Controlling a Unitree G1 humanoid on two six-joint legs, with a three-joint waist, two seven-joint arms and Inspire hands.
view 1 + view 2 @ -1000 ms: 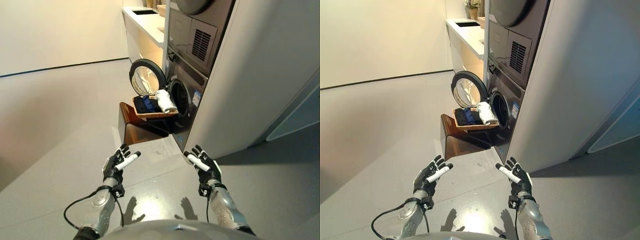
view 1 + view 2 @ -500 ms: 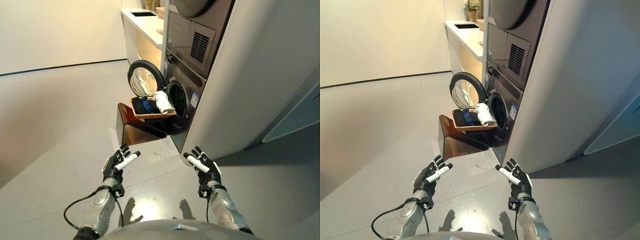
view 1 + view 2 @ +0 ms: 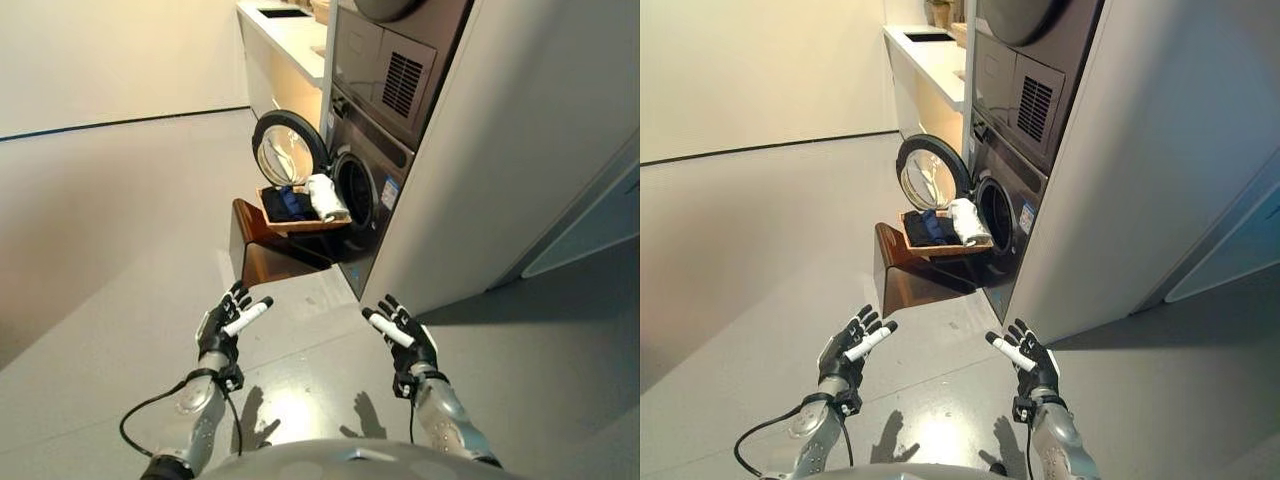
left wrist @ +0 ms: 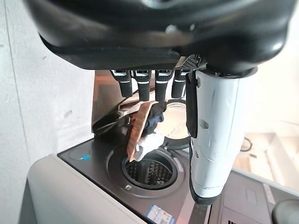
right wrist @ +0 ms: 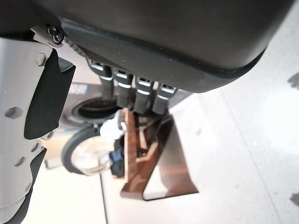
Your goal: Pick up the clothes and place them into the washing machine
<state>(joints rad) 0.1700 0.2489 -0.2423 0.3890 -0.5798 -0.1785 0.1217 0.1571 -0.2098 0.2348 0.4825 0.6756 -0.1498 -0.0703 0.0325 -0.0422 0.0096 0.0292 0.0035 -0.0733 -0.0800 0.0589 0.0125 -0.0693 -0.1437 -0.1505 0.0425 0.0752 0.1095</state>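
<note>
— Where are the clothes [image 3: 305,200] now?
— They lie in a wooden basket [image 3: 290,225] on a brown stand [image 3: 262,255], just before the washing machine [image 3: 372,190]. Its round door [image 3: 285,152] stands open.
— And the hands?
— The left hand [image 3: 226,322] and the right hand [image 3: 402,335] are both spread wide and hold nothing, above the grey floor [image 3: 120,250], well apart from the basket.

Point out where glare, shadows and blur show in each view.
Left eye view: glare patch on the floor between both arms, hand shadows beside it. Right eye view: reflections in the washer door glass. Left wrist view: the left hand looms as blurred bulk.
</note>
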